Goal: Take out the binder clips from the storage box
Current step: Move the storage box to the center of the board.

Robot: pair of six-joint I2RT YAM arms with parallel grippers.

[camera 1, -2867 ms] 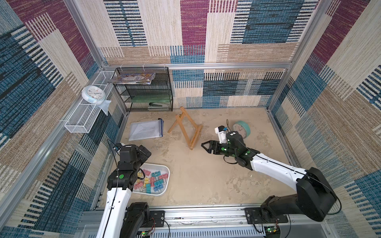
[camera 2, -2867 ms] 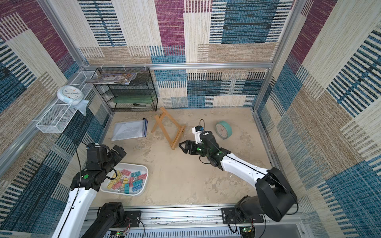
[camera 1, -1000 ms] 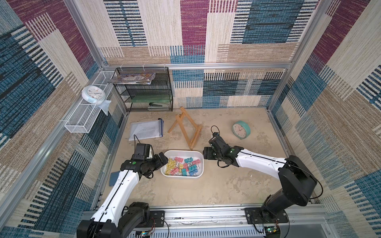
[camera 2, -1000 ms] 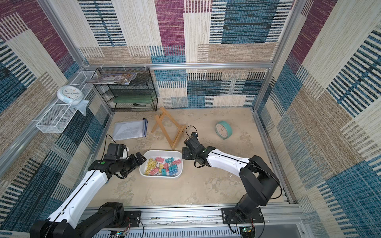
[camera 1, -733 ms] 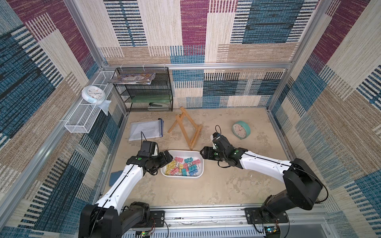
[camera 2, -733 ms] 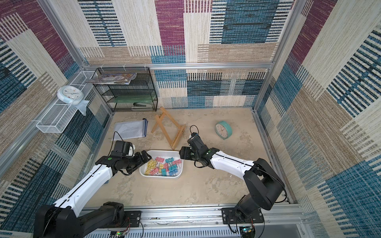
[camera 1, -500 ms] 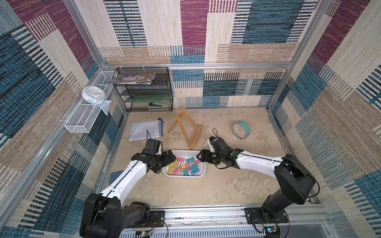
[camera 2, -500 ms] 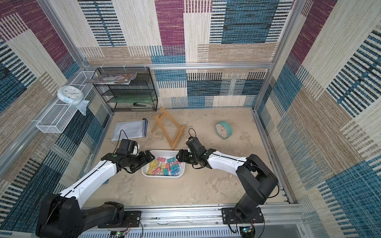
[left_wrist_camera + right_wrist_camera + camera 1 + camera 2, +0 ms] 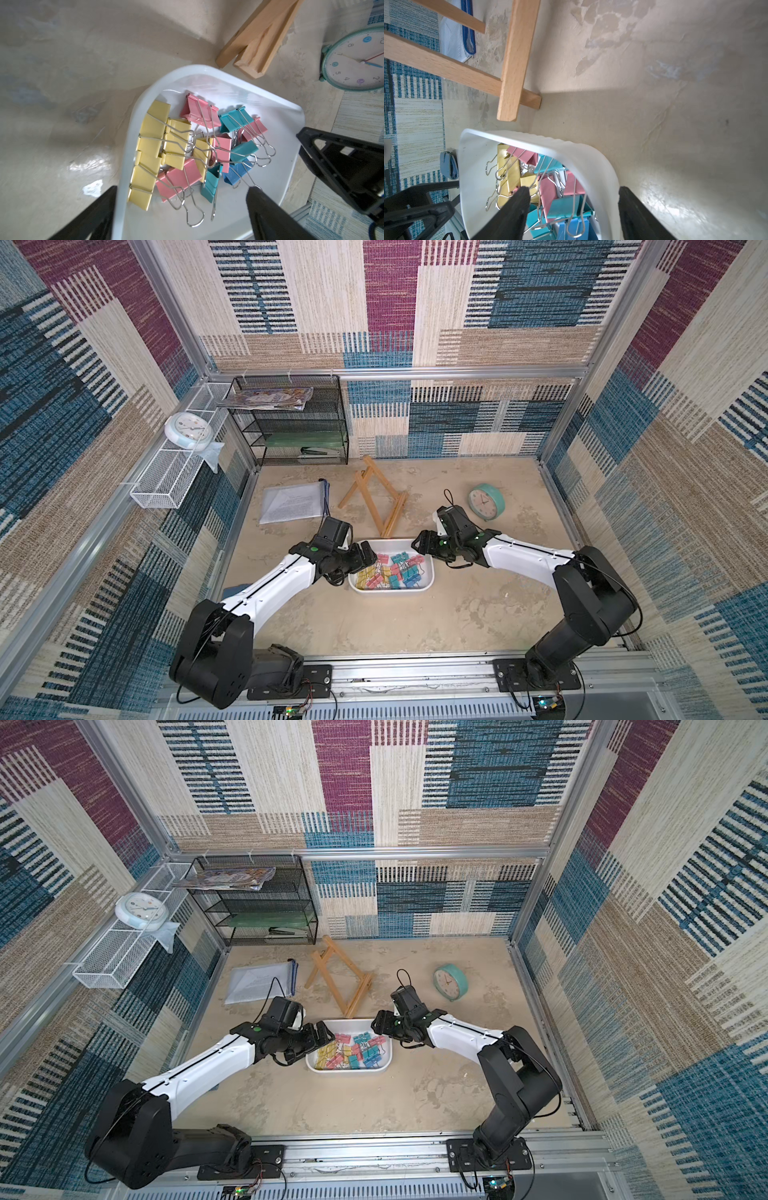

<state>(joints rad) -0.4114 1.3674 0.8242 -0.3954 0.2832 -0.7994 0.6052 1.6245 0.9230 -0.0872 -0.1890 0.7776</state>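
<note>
The white storage box sits mid-table, and several pastel binder clips lie heaped in it. My left gripper is open at the box's left end. One of its fingers is outside the wall and the other is inside, by a clip's wire handle. At the right end my right gripper is open. One of its fingers is among the clips, the other outside, with the box's wall between them.
A folded wooden easel lies just behind the box. A teal clock is at the back right and a document pouch at the back left. A black mesh rack and a white wire basket line the left rear.
Both grippers have closed in on the box's two ends and dropped over its walls. The box has slid about its own length to the right. The right jaws have narrowed slightly.
</note>
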